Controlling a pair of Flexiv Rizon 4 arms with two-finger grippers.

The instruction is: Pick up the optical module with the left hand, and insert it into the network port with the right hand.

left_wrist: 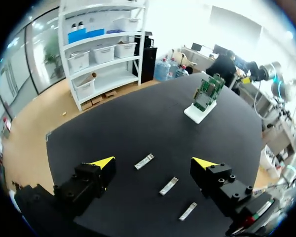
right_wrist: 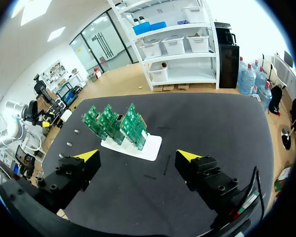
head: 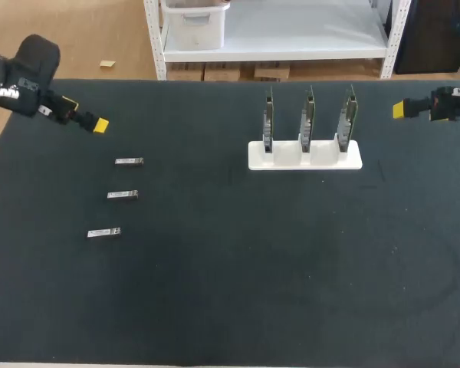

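A: Head view first. Where's the pickup stuff?
B: 3 optical modules lie flat on the bench (head: pixel 230 299), left part, in a slanting column: far module (head: pixel 129 161), mid module (head: pixel 123 195), near module (head: pixel 104 231). Each is apart from the next, nothing touching them.
A: Ports?
B: Can't make them out. 3 green boards (head: pixel 308 119) stand upright side by side in a white holder (head: pixel 322 162), far right-centre. They're edge-on, so ports are too small to tell. Same for the module ends.
A: Tools?
B: Left tool (left_wrist: pixel 153 162): fingers spread wide, nothing pinched. Modules lie on the bench below, untouched. Head view has it above the far-left corner area, near far module but apart. Right tool (right_wrist: pixel 137 156): also spread wide, nothing btwn fingers, holder w/ boards ahead of it. Head view puts it by the bench's far right edge, beside the holder, apart.
A: Cut off?
B: Both arms are mostly out of head view. Only 1 yellow tip per tool shows plainly there.
A: Surface, room?
B: Flat black mat, few faint scuffs. Wide black stretch btwn modules and holder, another across the near half. Modules sit in from the left edge, holder in from the far edge.
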